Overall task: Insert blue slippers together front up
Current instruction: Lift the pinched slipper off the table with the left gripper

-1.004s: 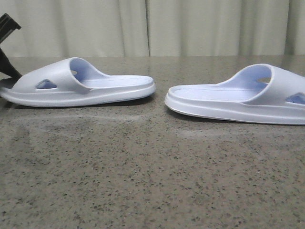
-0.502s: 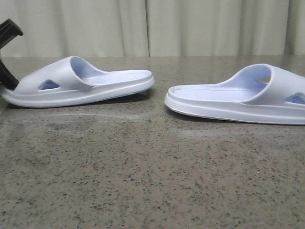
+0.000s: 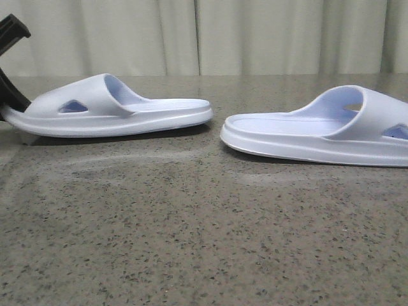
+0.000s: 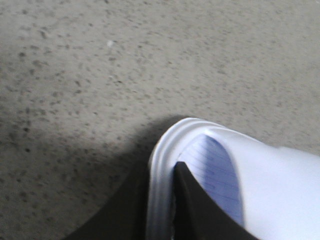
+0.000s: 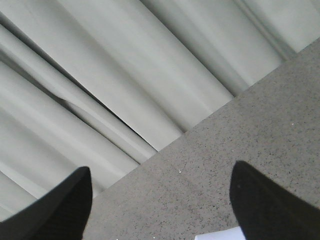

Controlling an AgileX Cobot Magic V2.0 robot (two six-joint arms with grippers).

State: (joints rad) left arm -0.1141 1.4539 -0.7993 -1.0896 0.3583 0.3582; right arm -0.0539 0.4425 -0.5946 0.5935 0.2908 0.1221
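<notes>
**A:** Left gripper (image 4: 160, 200), what's it doing?

**B:** I've got it pinched on the toe rim of the left slipper (image 3: 115, 111), one finger inside on the footbed, one outside the sole. That shows in the wrist view. From the front I only see the black arm at the slipper's far left end.

**A:** What changed?

**B:** Compared with a second ago the toe end is raised off the table (image 3: 191, 242), there's a shadow gap under it now, and the whole slipper has slid a bit toward the right one. Heel end looks like it rests on or just above the surface, can't tell which.

**A:** So for the task?

**B:** The pick of the first slipper has begun, I'd say. Nothing nested yet, early going.

**A:** Right side?

**B:** Right gripper (image 5: 160, 200) is spread wide, holding nothing, pointed at the curtain (image 5: 125, 75) and the table's back edge. A white sliver sits between its fingertips, probably the right slipper (image 3: 319, 131), which lies flat on the table, heel toward the left one, near but apart.
</notes>
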